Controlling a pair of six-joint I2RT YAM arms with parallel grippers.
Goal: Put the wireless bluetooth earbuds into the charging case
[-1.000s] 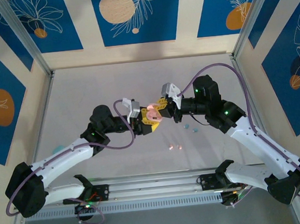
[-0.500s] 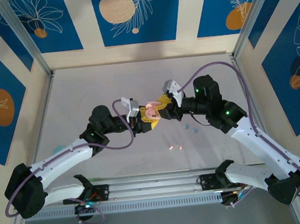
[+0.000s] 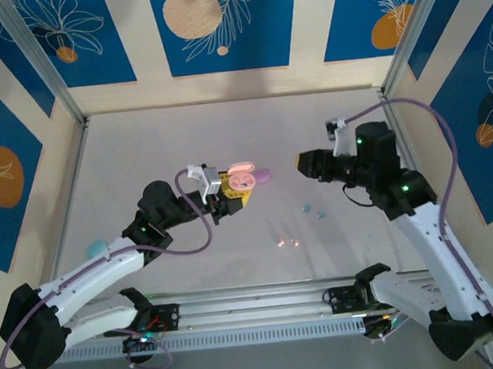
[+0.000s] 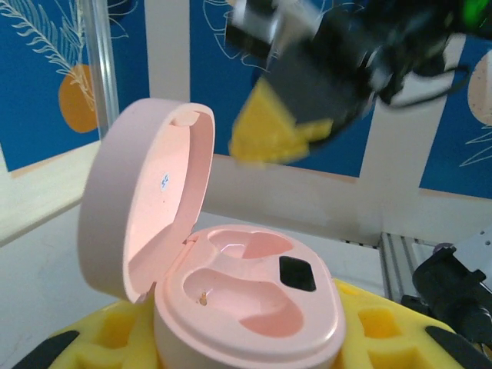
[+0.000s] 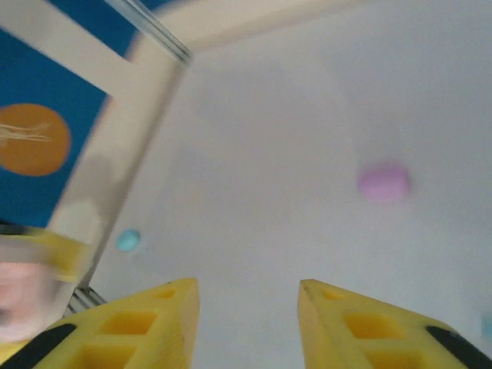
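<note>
Withdrawn right jaws clear pink case (image 3: 243, 180); purple case (image 3: 264, 175) beside.

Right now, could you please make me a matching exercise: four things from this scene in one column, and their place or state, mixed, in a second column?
Column 1
1. pink case
2. purple case
3. light blue case
4. pink earbuds

Column 2
A. alone near the left edge of the table
B. lid up, held in the left jaws
C. two small pieces side by side on the table
D. on the table, next to the raised case in the overhead view

Pairs: 1-B, 2-D, 3-A, 4-C
</note>
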